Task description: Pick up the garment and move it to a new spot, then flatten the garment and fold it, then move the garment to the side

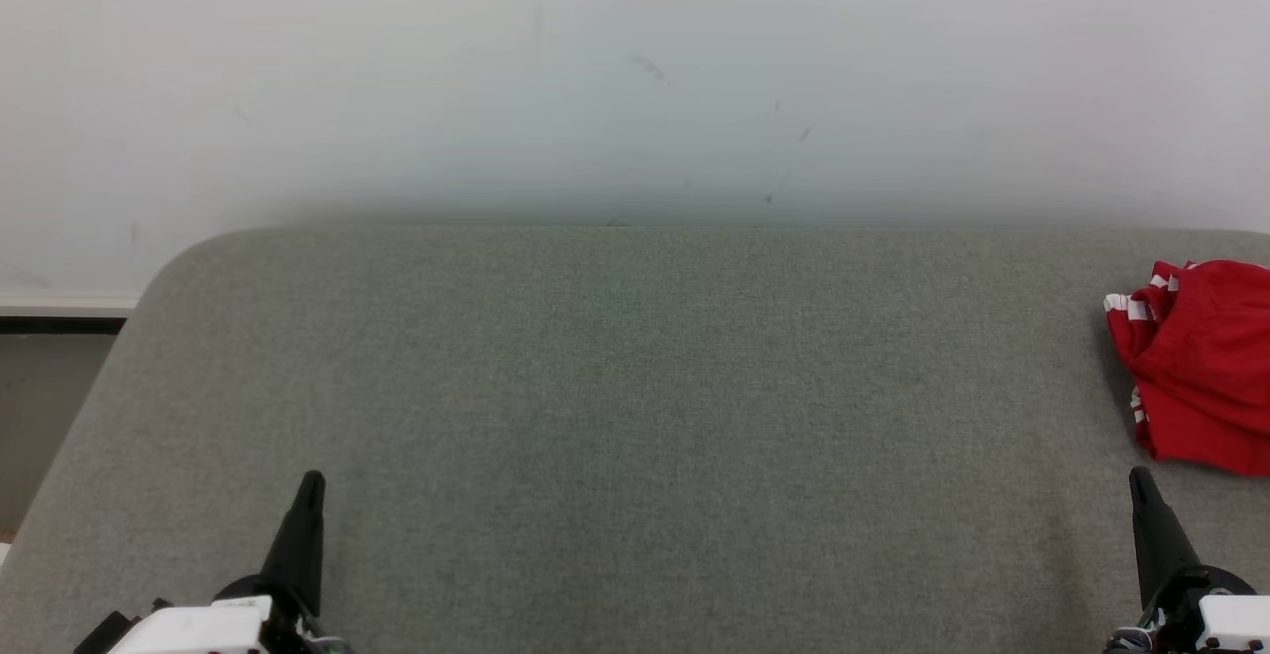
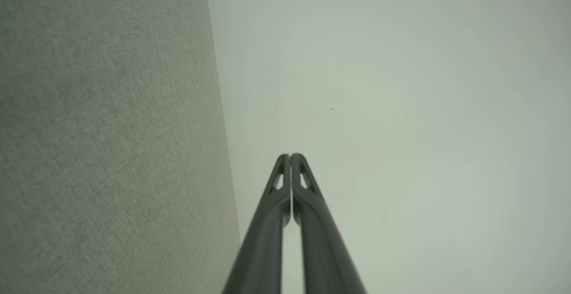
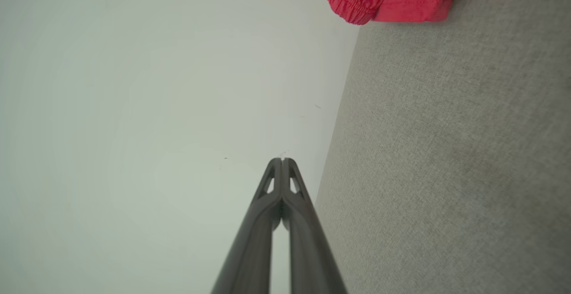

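**Red and white on grey-green**

The garment is bright red, with short white stripes along one gathered edge. It lies at the right edge of the table. The table's covering is a plain, muted grey-green woven cloth with a fine fleck. Beyond its far edge the wall is off-white with a few small dark scuff marks. The left gripper and the right gripper have matt black fingers, and the wrist casings behind them are white. In the right wrist view the garment's elastic hem is plain red.
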{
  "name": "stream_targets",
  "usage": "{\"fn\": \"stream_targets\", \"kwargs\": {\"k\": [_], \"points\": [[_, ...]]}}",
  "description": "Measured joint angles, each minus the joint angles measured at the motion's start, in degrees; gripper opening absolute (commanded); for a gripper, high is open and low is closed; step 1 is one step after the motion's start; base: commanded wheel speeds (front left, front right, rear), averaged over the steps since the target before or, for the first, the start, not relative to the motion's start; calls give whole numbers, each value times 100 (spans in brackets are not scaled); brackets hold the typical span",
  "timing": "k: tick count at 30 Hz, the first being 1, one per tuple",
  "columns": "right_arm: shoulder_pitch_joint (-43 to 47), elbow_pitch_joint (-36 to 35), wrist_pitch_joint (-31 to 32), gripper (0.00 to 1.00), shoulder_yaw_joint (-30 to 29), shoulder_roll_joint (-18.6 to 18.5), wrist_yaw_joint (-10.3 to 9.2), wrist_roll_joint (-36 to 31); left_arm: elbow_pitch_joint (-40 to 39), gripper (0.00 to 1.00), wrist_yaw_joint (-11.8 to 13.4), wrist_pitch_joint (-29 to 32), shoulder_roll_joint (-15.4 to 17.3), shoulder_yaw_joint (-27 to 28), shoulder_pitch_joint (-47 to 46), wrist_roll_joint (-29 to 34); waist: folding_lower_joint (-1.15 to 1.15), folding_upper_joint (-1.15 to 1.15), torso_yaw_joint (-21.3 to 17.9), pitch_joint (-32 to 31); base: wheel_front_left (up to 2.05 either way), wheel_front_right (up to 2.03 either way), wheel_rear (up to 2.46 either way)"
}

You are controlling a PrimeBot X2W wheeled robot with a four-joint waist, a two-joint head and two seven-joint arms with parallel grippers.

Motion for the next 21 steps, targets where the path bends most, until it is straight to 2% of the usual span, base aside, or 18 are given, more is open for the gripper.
{"fn": "stream_targets", "kwargs": {"k": [21], "points": [[0, 0, 0, 0, -7, 3, 0, -7, 0, 0, 0, 0, 0, 0, 0, 0, 0, 0, 0, 0, 0, 0, 0]]}}
